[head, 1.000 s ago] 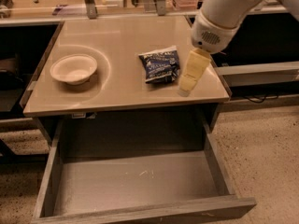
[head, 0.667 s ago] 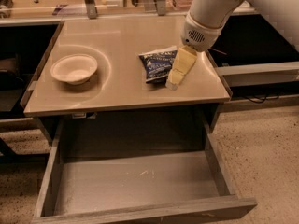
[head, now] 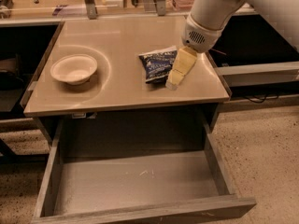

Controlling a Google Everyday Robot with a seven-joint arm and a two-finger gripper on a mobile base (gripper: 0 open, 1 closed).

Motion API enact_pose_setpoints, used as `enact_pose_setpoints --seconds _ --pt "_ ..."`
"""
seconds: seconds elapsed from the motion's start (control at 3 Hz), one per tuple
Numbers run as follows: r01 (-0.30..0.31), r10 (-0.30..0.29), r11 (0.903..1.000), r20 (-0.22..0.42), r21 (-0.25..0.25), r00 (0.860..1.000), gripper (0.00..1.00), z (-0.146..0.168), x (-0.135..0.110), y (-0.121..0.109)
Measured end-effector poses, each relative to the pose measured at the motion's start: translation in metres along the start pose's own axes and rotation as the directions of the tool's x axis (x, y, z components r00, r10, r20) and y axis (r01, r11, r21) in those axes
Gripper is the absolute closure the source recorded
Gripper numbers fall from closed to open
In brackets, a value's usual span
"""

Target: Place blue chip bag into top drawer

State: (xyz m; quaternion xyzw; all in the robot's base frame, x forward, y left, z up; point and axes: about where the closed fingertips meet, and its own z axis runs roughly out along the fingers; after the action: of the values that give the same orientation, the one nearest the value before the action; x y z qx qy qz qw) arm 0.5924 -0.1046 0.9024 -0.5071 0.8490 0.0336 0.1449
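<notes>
The end effector (head: 172, 81) is hovering upper right of centre, the bag (head: 156, 65) lying just left of it. Clenched or released, I cannot tell.

The hand (head: 174, 80), right of centre in the upper half, sits in front of the right edge of the chip bag (head: 156, 65) and hides that side. The bag's white lettering is too small to read. The arm (head: 212, 10) runs out at the top right corner. The drawer (head: 140, 213) front is cut by the bottom edge. Things along the top edge, behind the desk (head: 117, 36), are blurred, perhaps stands.
</notes>
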Motion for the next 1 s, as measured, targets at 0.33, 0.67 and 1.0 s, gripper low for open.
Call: enact_pose_setpoints --seconds 0.33,0.67,1.0 --pt "-0.025 0.028 0.9989 0.067 -0.038 0.997 0.00 0.014 -0.031 -0.005" --pt "-0.063 0.069 0.9957 0.093 -0.068 0.993 0.00 0.030 -0.053 -0.021" --pt "-0.097 0.105 0.9918 0.094 -0.084 0.990 0.00 0.045 -0.068 -0.035"
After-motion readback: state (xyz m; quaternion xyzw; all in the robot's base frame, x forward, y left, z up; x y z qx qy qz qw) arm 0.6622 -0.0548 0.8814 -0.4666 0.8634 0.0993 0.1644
